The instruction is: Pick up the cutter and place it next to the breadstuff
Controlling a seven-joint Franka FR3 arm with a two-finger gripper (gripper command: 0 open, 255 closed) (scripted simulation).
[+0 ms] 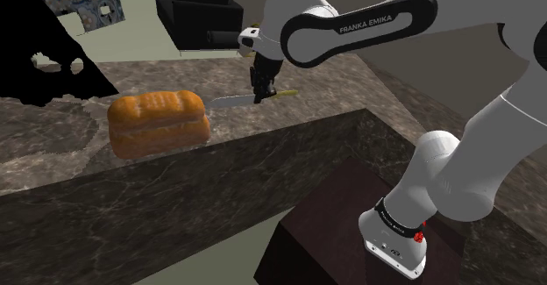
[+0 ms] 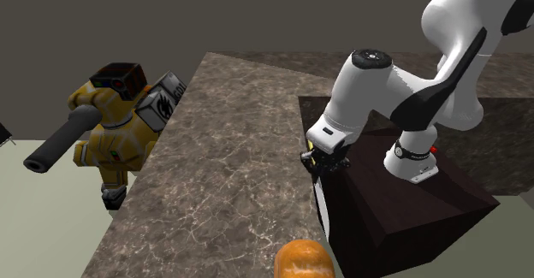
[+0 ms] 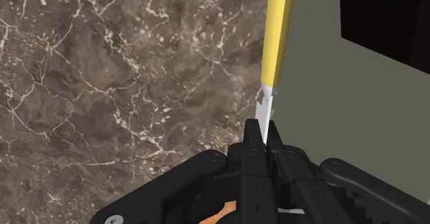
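The dark veined stone counter point(image 1: 175, 195) spans the scene. The white arm point(image 1: 351, 29) reaches over it from the dark box stand point(image 1: 337, 231). An orange-brown loaf point(image 1: 159, 123) lies on the counter. The knife point(image 1: 232, 101) — yellow handle, pale blade — sits roughly level just beside the loaf, its tip toward the crust (whether they touch cannot be told). The black gripper point(image 3: 265, 141) is clamped on the blade, right by the handle.

White letters reading "FRANKA EMIKA" stand on the dark cover of the arm point(image 1: 368, 24). The lettering on its base band point(image 1: 399, 222) is too small to read.
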